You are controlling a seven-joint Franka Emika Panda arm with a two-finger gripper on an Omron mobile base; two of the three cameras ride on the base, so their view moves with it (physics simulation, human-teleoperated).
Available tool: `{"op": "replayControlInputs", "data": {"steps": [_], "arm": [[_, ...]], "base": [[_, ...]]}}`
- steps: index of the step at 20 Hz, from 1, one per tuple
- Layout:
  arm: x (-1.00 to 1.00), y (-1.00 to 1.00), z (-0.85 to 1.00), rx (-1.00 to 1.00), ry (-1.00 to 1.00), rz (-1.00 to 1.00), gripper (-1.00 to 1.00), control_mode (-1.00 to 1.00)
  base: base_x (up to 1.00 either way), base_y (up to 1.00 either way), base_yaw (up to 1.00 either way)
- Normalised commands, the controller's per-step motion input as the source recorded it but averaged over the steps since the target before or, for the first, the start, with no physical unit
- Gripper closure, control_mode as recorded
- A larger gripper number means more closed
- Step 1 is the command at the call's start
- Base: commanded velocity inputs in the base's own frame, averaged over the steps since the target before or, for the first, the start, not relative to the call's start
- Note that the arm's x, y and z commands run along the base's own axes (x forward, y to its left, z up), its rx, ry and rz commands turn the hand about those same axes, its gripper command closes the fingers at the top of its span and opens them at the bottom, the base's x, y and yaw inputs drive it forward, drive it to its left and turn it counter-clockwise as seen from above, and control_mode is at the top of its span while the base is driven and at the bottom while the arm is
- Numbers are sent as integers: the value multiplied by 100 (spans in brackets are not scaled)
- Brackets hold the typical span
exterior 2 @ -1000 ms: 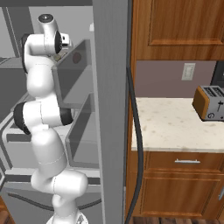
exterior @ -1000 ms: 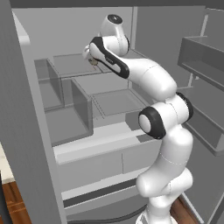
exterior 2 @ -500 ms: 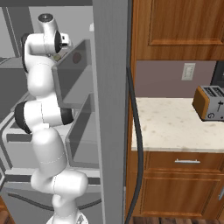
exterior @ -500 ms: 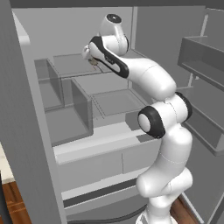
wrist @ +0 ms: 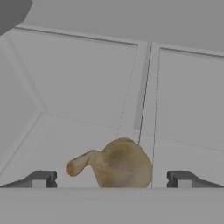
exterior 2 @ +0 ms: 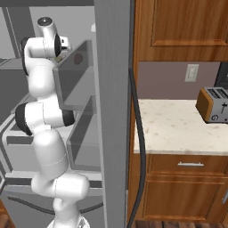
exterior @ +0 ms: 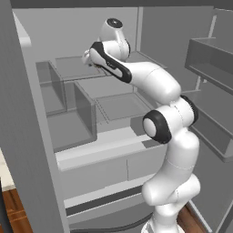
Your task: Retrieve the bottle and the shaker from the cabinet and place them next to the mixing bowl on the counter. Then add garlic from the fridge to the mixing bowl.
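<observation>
- While my white arm reaches up into the open grey fridge (exterior: pixel 27 136) in the left base view, its hand sits at about 11 o'clock over the upper shelf; the two-finger gripper (exterior: pixel 89 58) is mostly masked by the wrist, so I cannot tell the finger gap from this side.
- From the right base view, the arm stands at 9 o'clock left of the grey fridge wall, and a brown metal toaster (exterior 2: pixel 213 104) rests on the speckled beige counter (exterior 2: pixel 169 129) at 3 o'clock. I read no brand, label or writing anywhere.
- Through the hand view, the tan, bulb-shaped garlic head (wrist: pixel 118 164) with its stubby stem lies on the pale shelf floor at 6 o'clock, squarely between the dark finger tips (wrist: pixel 41 178), which stand wide apart and hold nothing.
- I judge the garlic-fetching step is in hand: next I would ease the hand forward until the tips flank the bulb, then close gently.
</observation>
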Motion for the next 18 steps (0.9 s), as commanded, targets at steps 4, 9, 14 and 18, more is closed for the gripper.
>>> {"op": "replayControlInputs", "data": {"steps": [4,9,14,18], "arm": [[16,6,0,0,0,0,-100,-100],[3,0,0,0,0,0,-100,-100],[0,-1,0,0,0,0,-100,-100],[0,-8,0,0,0,0,-100,-100]], "base": [[0,0,0],[0,0,0],[0,0,0],[0,0,0]]}}
